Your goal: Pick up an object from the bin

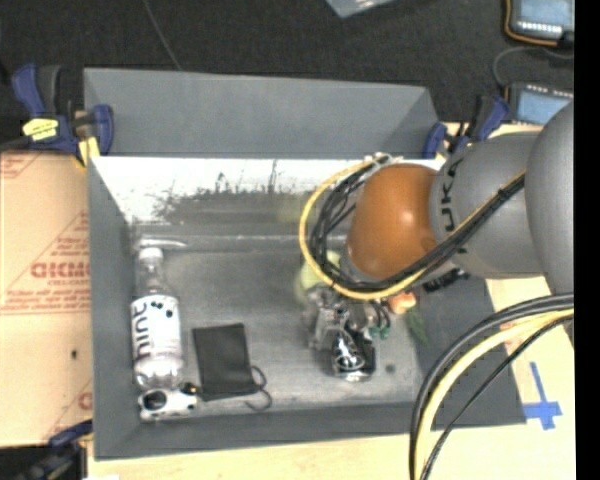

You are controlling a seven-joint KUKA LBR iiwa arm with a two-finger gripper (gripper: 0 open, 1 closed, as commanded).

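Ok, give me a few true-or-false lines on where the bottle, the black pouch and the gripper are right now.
1. The clear bottle lies flat near the bin's wall on the view's left. True.
2. The black pouch lies on top of the bottle. False: it lies beside it on the floor.
3. The gripper is down in the bin's right half. True.
4. The gripper is over the bottle. False: it is beyond the pouch, apart from both.

Place: a robot lab or test cell, not a home.
Machine: a big grey industrial arm [510, 208] with an orange cover [390, 218] and looped cables at its wrist.
Workspace: a grey metal bin [260, 118] holding odd loose things, such as a water bottle [155, 333] and a black pouch [223, 360].
Surroundings: a dark floor with a loose cable [158, 30]; a handheld screen unit [537, 13] lying beyond the bin.
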